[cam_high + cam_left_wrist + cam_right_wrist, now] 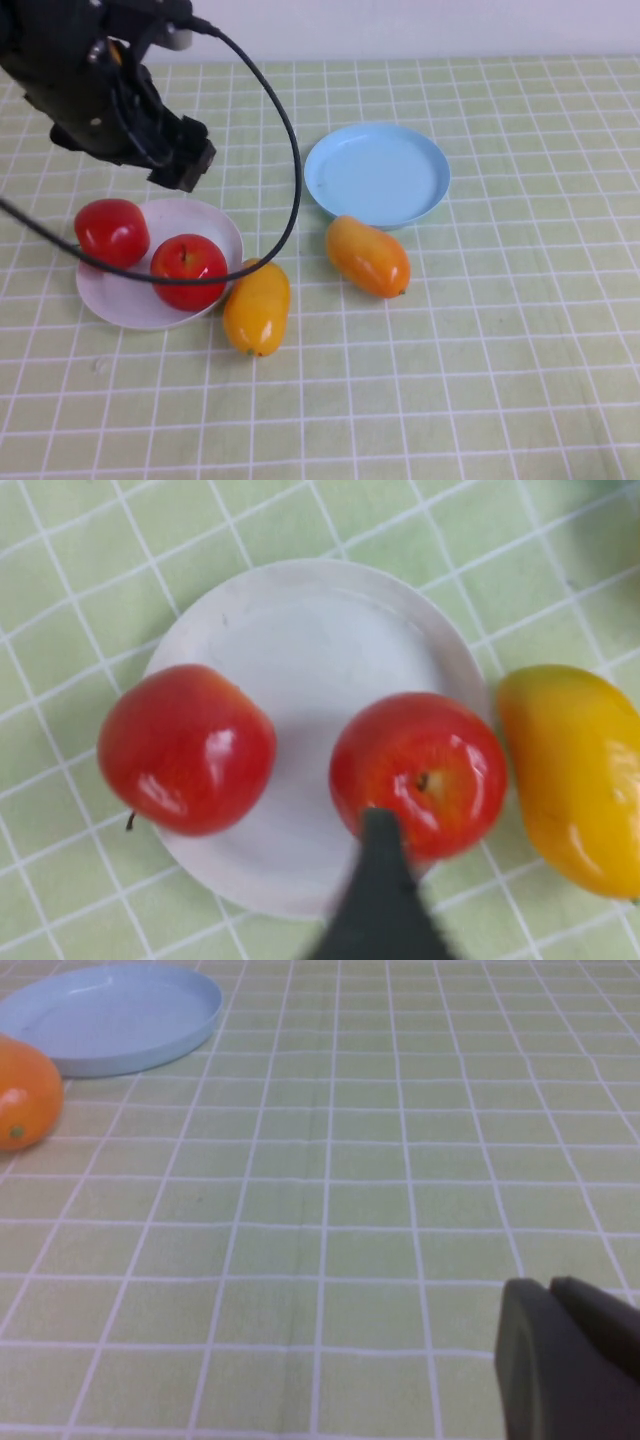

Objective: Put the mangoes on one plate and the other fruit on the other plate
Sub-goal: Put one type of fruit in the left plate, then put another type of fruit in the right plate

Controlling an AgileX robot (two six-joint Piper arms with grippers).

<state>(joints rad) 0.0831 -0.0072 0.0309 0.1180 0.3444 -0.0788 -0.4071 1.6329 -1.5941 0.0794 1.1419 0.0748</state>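
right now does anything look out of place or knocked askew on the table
Mostly tidy. One apple overhangs the white plate's rim rather than sitting fully inside. Both mangoes lie on the cloth; the blue plate is bare. The left pincer hovers over the white plate, the right pincer low over the cloth.

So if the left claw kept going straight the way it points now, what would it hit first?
Probably the apple nearer the mango on the white plate: in the wrist view the left claw aims at it, though height above is unclear. The right claw sits low over bare cloth.
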